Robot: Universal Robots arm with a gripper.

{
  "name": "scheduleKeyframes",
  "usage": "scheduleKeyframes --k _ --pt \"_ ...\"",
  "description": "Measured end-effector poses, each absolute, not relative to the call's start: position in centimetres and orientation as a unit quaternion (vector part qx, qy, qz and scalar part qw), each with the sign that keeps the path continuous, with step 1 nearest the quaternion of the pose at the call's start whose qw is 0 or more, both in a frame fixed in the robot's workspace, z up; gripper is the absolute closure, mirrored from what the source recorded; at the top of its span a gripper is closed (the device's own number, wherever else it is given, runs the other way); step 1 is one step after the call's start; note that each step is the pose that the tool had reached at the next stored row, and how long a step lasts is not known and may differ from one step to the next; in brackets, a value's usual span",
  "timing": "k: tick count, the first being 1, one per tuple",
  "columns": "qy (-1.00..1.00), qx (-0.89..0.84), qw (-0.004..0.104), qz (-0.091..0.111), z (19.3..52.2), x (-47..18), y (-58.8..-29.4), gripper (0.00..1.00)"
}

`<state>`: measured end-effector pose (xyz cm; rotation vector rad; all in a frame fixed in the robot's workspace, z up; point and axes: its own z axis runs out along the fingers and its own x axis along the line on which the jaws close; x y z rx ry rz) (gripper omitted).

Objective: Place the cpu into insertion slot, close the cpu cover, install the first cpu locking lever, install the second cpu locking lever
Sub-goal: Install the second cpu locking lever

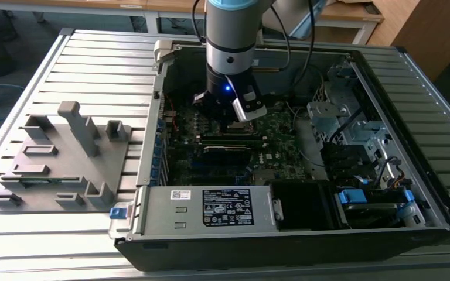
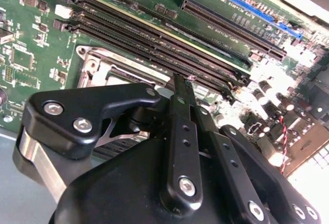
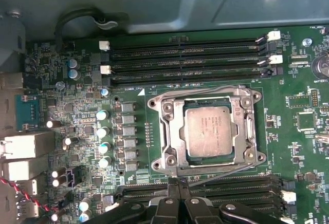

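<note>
Frame centre in the first wrist view: cpu [image 3: 207, 131] seated in slot [image 3: 212, 130], cover [image 3: 172, 131] down around it. Gripper [image 3: 177, 184], fingers closed on nothing, sits at a lever [image 3: 226, 172] at the socket's lower edge. Risk: fingers slipping off the thin wire lever, leaving it unlatched.

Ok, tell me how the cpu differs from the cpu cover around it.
The cpu is a solid dull grey square; the cpu cover is a shinier frame with its middle cut out. The cpu sits inside that opening, while the cover lies around it, reaching farther out on each side. Both are square, metallic and lie flat on the green board.
</note>
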<state>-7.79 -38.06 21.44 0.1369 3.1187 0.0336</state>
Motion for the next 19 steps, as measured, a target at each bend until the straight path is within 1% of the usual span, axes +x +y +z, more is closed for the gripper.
scheduleKeyframes --k 19 --pt "0.999 0.044 0.010 0.011 20.77 -8.51 -38.06 0.90"
